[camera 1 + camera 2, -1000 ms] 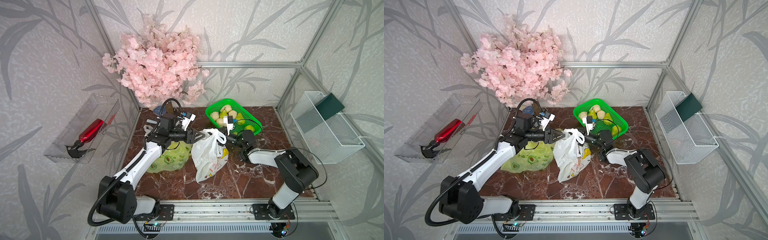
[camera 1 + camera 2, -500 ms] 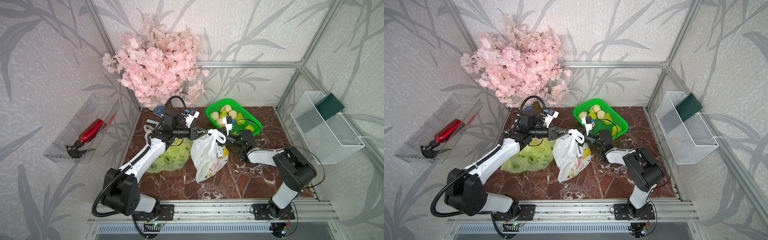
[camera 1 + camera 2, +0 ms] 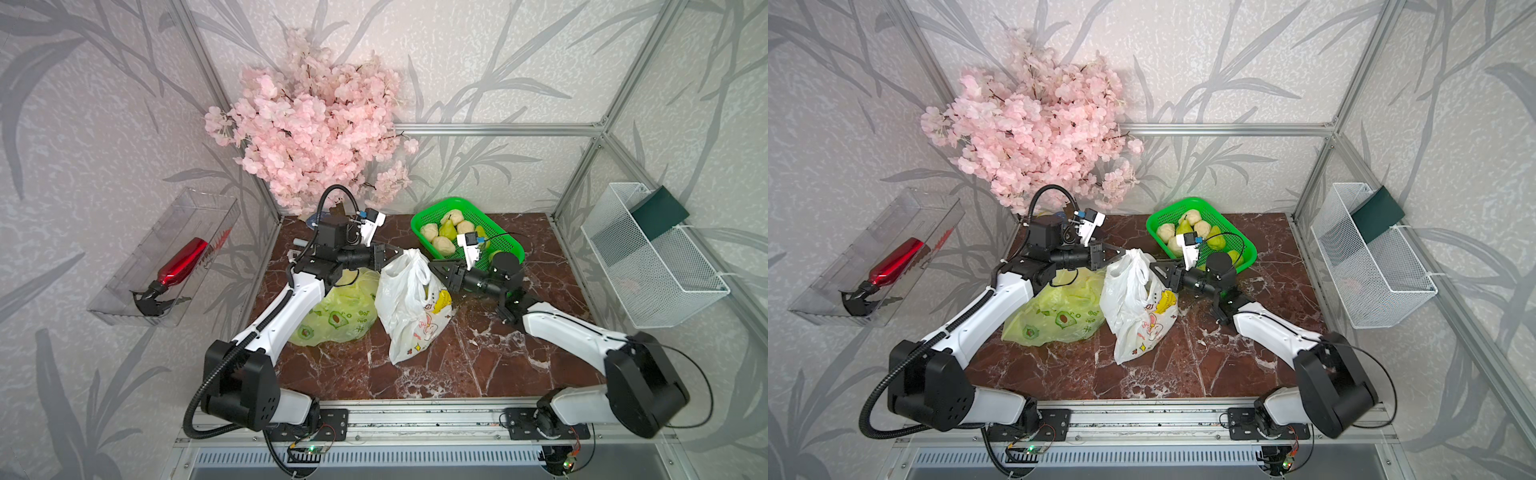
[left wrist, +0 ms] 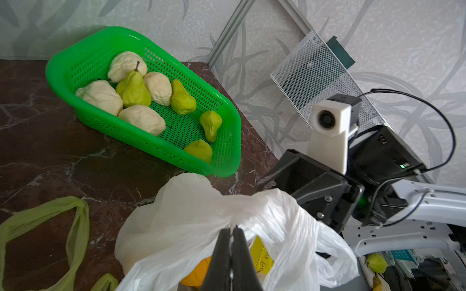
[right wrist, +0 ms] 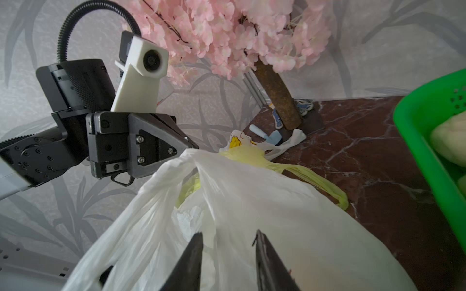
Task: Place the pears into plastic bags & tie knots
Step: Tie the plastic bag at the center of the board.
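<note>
1. Closing on the white rabbit-print bag (image 4: 191, 216), the left gripper (image 4: 230, 229) has gone from parted 1 second ago to clenched. In the left wrist view its 2 fingertips meet on a bunched fold at the bag's top edge.
2. The right gripper (image 5: 228, 238) was clamped on the opposite handle 1 second ago and now stands released. In the right wrist view its 2 fingers sit apart with white film behind the gap. Whether the plastic still brushes a finger cannot be told.
3. The bag (image 3: 409, 307) stands on the marble tabletop (image 3: 457, 365) between the 2 grippers. Its top is drawn up toward the left gripper (image 3: 397, 252), and its side touches the avocado-print bag (image 3: 336, 311).
4. The pears (image 4: 135, 89) lie in the green basket (image 4: 75, 47) among pale lumpy fruits (image 4: 100, 97), just behind the right gripper (image 3: 432, 264). Whether any pear sits inside the white bag is hidden by the film.
5. Judged from this, the hold has passed from right to left. The left gripper pins 1 handle, so the right is probably free to re-take the other for tying.
6. No knot shows on the white bag yet, and its released side could slump before it is caught.
</note>
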Motion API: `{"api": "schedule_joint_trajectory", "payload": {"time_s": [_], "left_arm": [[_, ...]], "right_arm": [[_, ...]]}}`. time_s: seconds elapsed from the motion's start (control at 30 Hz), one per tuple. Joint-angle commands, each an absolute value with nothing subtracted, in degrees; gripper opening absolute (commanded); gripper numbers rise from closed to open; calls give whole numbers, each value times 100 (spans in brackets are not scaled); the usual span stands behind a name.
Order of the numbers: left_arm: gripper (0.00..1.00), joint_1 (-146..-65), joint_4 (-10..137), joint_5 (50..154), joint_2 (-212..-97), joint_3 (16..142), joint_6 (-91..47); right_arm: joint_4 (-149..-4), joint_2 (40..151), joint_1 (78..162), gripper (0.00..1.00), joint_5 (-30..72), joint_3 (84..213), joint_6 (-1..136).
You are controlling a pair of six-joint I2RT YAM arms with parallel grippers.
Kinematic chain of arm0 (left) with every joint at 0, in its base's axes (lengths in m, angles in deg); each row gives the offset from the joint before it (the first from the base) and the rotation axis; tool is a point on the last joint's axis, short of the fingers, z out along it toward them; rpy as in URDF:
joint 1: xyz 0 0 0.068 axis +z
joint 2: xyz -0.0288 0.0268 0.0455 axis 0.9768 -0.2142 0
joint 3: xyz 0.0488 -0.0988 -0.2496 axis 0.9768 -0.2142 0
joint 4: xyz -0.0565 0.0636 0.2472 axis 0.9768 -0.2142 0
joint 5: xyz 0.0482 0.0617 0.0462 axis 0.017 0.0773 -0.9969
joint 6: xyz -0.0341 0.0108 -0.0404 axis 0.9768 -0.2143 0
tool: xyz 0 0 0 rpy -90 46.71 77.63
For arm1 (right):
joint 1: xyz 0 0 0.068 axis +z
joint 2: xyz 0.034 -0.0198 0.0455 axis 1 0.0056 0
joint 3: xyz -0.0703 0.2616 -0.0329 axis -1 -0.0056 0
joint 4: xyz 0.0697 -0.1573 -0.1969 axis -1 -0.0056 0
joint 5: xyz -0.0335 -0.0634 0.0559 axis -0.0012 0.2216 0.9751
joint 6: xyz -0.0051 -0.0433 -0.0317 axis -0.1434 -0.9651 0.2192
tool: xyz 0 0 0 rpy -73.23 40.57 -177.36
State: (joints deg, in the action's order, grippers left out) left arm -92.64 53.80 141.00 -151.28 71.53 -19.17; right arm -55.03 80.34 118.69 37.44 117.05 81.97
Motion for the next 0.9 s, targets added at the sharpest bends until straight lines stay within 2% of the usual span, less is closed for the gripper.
{"api": "schedule_joint_trajectory", "payload": {"time_s": [0.0,0.1,0.2,0.5,0.6,0.73,0.8,0.87], "left_arm": [[0,-9275,5592,13961,-14904,6996,-1700],[0,-9284,5750,14012,-14900,6954,-1620],[0,-9299,5810,14090,-14926,6954,-1585],[0,-9380,5881,14114,-14938,6929,-1563],[0,-9380,5846,14134,-14928,6945,-1585],[0,-9398,5818,14167,-14903,6919,-1571],[0,-9361,5445,13992,-14783,6908,-1722],[0,-9164,4679,13612,-14488,6914,-2083]], "right_arm": [[-8561,7296,11927,40,3017,12081,7951],[-9424,6860,12128,47,2943,12509,7925],[-10158,6942,12609,53,2630,13228,7690],[-10240,8131,13358,54,2235,14472,7532],[-10328,8421,13368,45,2145,14731,7490],[-10300,8591,13362,16,1873,14826,7548],[-10549,8563,13358,0,1339,14819,7652],[-10975,8327,13313,0,615,14694,7707]]}}
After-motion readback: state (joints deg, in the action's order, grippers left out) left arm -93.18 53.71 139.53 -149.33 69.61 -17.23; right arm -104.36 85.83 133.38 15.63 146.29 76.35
